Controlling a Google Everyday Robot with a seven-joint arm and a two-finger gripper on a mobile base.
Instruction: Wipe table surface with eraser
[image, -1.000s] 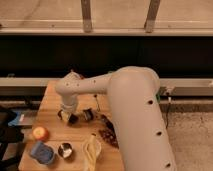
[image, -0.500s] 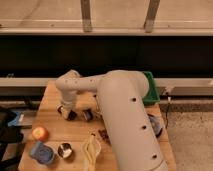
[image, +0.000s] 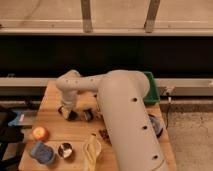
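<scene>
The table surface is a light wooden top filling the lower left. My white arm reaches from the lower right, across the back of the table, and bends down on the left. My gripper is low over the table's left-middle part, at or on the wood. A small dark shape lies right under its tip. I cannot tell whether that is the eraser or whether it is held. A small dark-and-silver cylinder stands just right of the gripper.
In front of the gripper are an orange fruit, a blue object, a small metal cup and a yellowish bundle. A green bin stands at the back right, with a blue bowl at the right edge.
The gripper stays at almost the same spot, low on the left-middle of the table. The big upper arm link has shifted, and the green bin now shows behind it.
</scene>
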